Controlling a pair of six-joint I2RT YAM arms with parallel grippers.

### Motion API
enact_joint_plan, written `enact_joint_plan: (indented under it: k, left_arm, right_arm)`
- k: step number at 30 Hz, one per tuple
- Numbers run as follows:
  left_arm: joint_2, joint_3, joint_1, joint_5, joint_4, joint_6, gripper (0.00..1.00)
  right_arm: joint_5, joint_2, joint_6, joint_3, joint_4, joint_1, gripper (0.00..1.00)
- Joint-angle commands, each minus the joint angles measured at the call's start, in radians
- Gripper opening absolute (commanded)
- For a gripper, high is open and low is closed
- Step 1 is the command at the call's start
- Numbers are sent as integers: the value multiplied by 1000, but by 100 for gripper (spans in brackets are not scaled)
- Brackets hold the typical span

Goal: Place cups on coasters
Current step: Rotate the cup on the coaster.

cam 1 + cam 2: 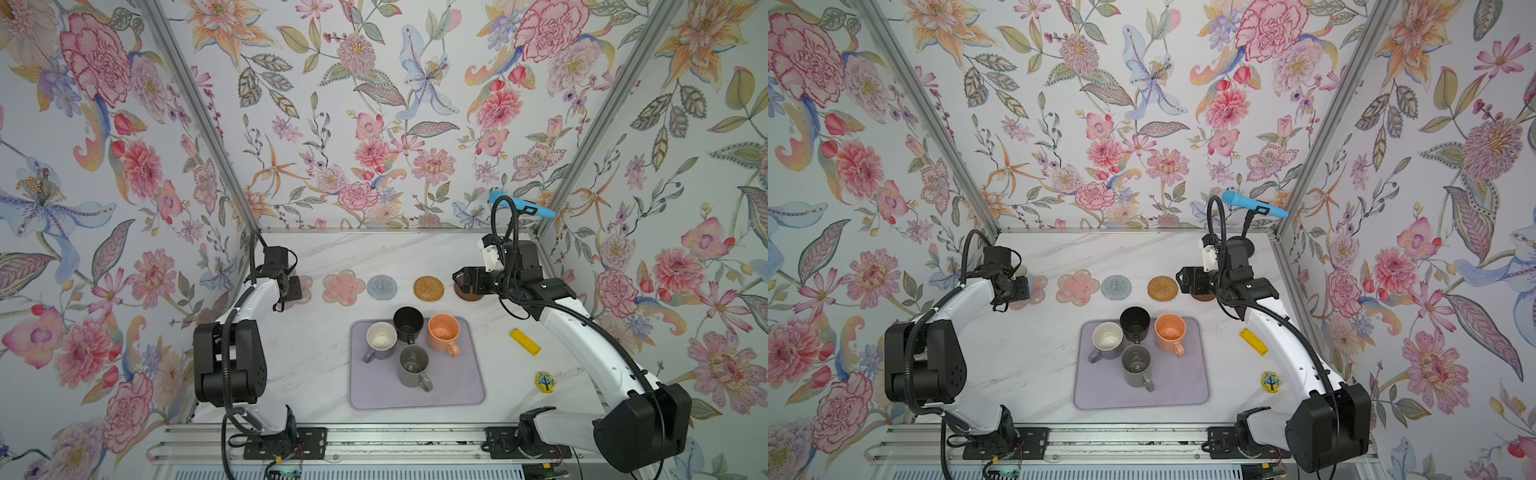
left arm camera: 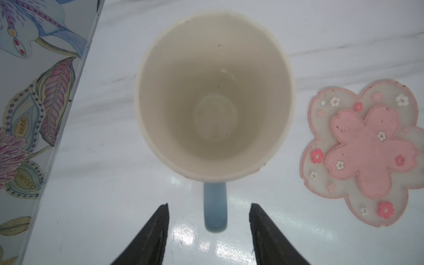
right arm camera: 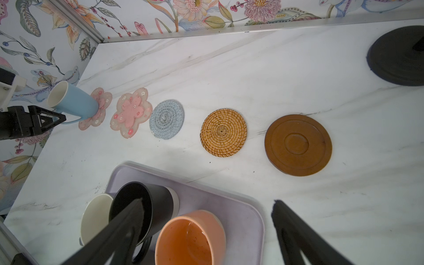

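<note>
The light blue ceramic mug [image 2: 213, 91] stands just ahead of the left gripper [image 2: 208, 204] on a translucent pink flower-shaped coaster [image 3: 101, 107]. Its handle [image 2: 215, 206] lies between the parted jaws, touching neither. The right gripper [image 3: 207, 202] hangs wide apart and empty, with the dark brown wooden disc coaster [image 3: 298, 145] just ahead of it.

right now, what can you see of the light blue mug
The light blue mug looks like glazed ceramic, cream and empty inside, with one blue loop handle. It stands on the pink flower coaster at the row's left end. Only the coaster seems to touch it: the left gripper straddles the handle, jaws open and apparently clear of it.
</note>
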Motion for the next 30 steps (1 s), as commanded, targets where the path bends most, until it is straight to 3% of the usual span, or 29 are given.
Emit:
enact_joint_plan:
  k: [1, 13, 22, 30]
  left_arm:
    - [16, 21, 10, -15, -22, 26, 54]
    - [76, 40, 10, -41, -7, 54, 36]
    - [60, 37, 10, -132, -35, 81, 34]
    - [64, 42, 10, -132, -31, 84, 31]
  right_arm:
    - [12, -28, -12, -17, -31, 3, 89]
    - [18, -41, -2, -23, -32, 3, 90]
    - [19, -34, 4, -22, -33, 5, 90]
    - [27, -48, 7, -31, -36, 3, 90]
